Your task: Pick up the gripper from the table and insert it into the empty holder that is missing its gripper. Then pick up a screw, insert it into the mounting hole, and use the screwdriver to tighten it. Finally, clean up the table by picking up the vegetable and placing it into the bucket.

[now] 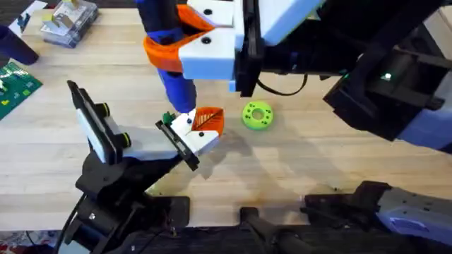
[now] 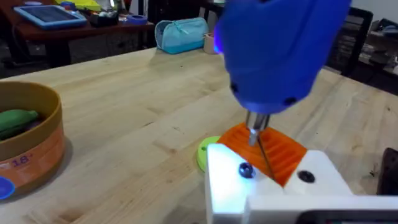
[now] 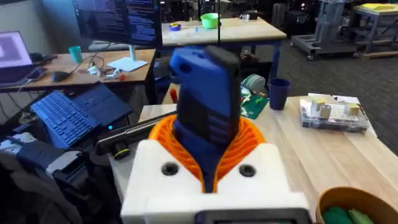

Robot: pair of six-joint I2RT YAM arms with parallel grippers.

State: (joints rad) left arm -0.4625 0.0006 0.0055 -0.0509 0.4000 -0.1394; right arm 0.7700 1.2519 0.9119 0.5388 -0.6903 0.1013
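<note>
Far left corner of the table [image 1: 318, 166], there's a clear box [image 1: 67, 21] of small parts. Moving right, near the middle, the holder [image 1: 178, 141] carries the gripper [image 1: 203, 127], white block against the black plate, orange ribbed part facing away from it. Directly above, you have the screwdriver [image 1: 173, 81] upright, its thin tip [image 2: 255, 134] just above the white block. Your right gripper [image 3: 208, 155] is clamped around the blue body, orange pads on both sides, well above the mounted part. Just right of that lies the green ring disc [image 1: 257, 116]. The bucket [image 2: 37, 146] stands apart, the vegetable [image 2: 15, 121] inside it.
</note>
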